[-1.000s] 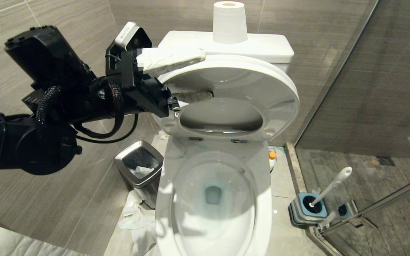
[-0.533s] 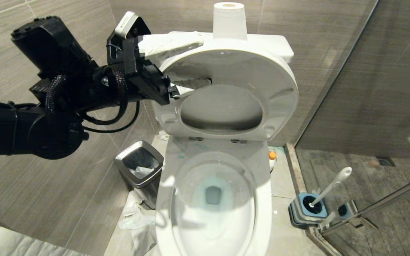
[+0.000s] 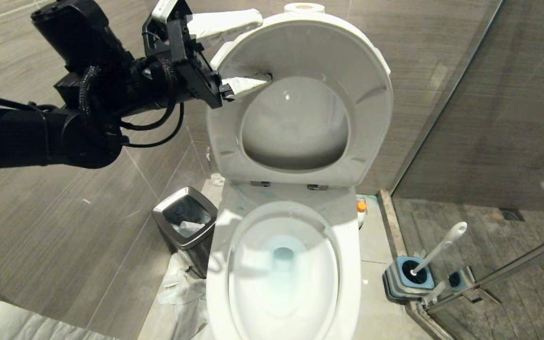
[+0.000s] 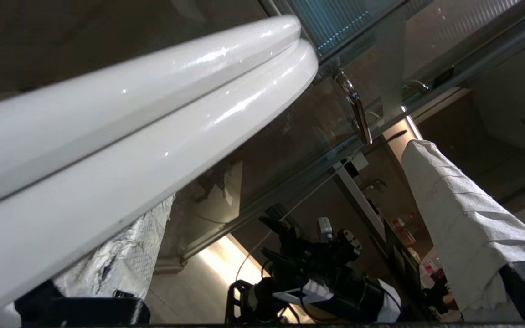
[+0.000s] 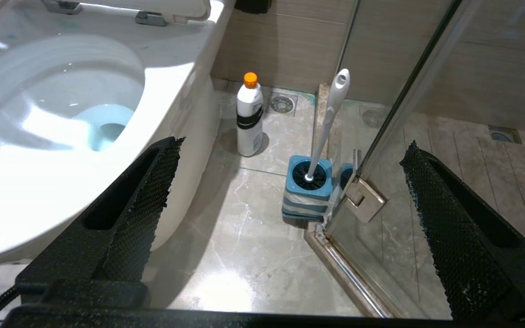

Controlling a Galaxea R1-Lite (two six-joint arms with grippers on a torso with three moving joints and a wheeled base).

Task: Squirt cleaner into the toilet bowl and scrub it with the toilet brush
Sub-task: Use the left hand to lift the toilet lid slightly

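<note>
White seat and lid [image 3: 300, 94] stand nearly upright, straddled by the left gripper [image 3: 239, 52], its cloth-wrapped fingers [image 3: 225, 21] spread wide, gripping nothing. Best push gently until they lean back, then withdraw sideways.

Left arm reaching in from the left, raised high and level, left gripper [image 3: 239, 52] with white-wrapped fingers [image 3: 225, 21] spread wide, one finger above the other, right gripper [image 5: 290, 191] hanging low, black textured fingers [image 5: 139, 191] wide apart, empty
</note>
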